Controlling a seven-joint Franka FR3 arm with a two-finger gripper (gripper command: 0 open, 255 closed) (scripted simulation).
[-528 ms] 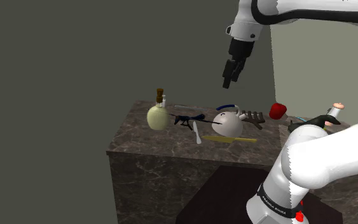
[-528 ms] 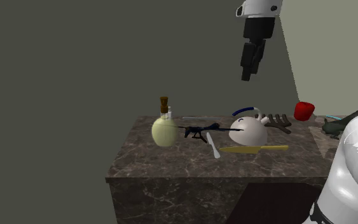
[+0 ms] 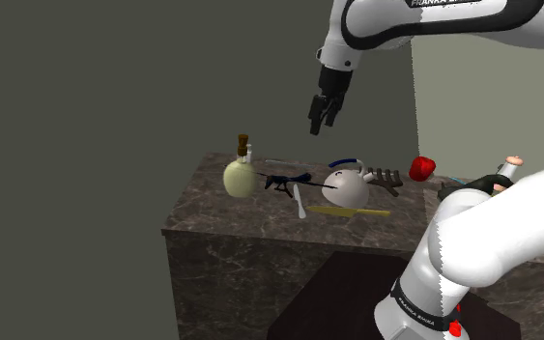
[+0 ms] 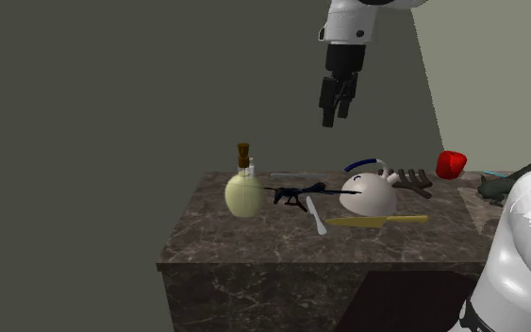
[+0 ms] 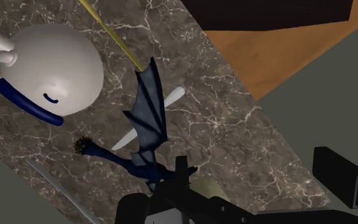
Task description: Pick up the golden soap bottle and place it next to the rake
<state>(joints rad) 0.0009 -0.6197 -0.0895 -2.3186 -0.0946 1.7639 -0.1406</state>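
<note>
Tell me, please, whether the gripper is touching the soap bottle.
Apart. The shoulder view shows the gripper high above the counter, with bare wall between it and the soap bottle.

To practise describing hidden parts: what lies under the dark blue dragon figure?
A white spoon lies on the marble counter beneath the dragon, showing on either side of it. Its middle is covered by the wing, so whether they touch cannot be seen.

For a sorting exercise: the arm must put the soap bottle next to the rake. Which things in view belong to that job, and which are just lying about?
Job:
bottle
rake
gripper, open

Lying about:
dragon
white pot
red thing
yellow knife
spoon
</note>
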